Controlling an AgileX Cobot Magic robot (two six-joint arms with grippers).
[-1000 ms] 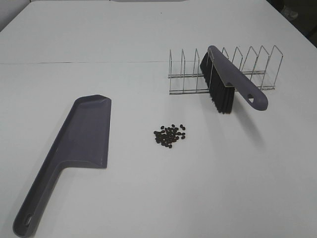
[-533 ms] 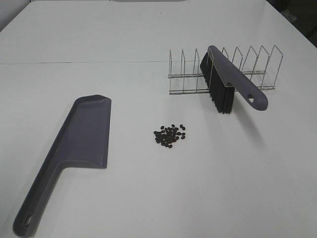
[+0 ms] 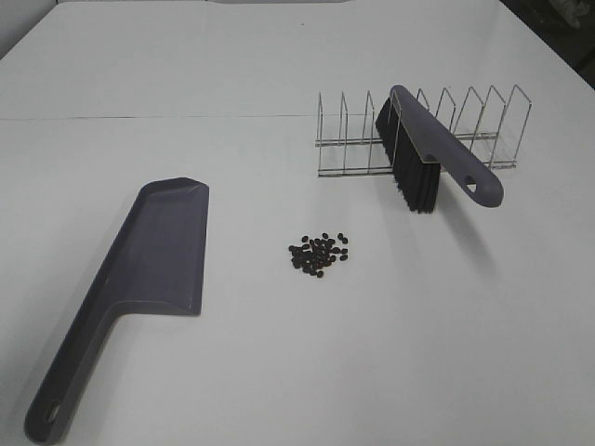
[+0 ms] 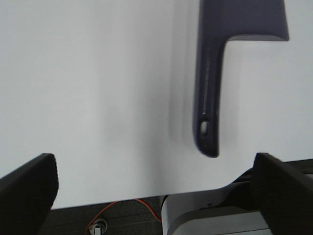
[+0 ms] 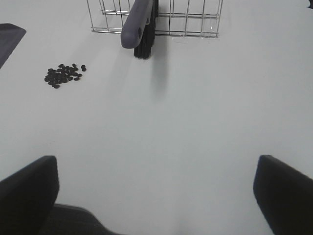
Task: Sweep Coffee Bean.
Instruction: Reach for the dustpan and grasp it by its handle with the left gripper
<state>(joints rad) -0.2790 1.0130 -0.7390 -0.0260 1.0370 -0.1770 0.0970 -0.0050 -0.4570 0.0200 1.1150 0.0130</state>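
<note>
A small heap of dark coffee beans lies mid-table; it also shows in the right wrist view. The grey-purple dustpan lies flat to their left, handle toward the near edge; the left wrist view shows its handle. The brush leans in a wire rack, bristles down, and shows in the right wrist view. My left gripper is open above the table's near edge, short of the dustpan handle. My right gripper is open, well short of the brush. Neither arm shows in the high view.
The white table has a seam line across the back. The table's near edge, a robot base and cables show in the left wrist view.
</note>
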